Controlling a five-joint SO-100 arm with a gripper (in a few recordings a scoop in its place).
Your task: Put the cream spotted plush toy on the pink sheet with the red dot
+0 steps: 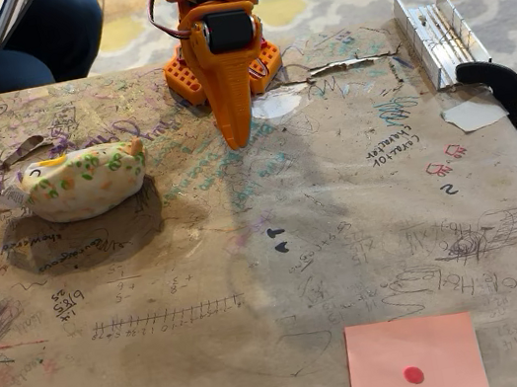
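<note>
Soft, rounded cream spotted plush toy (84, 182) lies lengthwise left-right, well up-left of the flat square pink sheet with the red dot (415, 362); orange plastic jaws (236, 129) pressed together.

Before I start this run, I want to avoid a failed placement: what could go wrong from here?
1. The cream spotted plush toy lies far left in the fixed view; the pink sheet lies at the near edge, partly out of frame, so the carry is long and reach may be tight.
2. The end effector points down with fingers together; the rounded plush might slip.
3. The light sheet could shift on contact.
</note>
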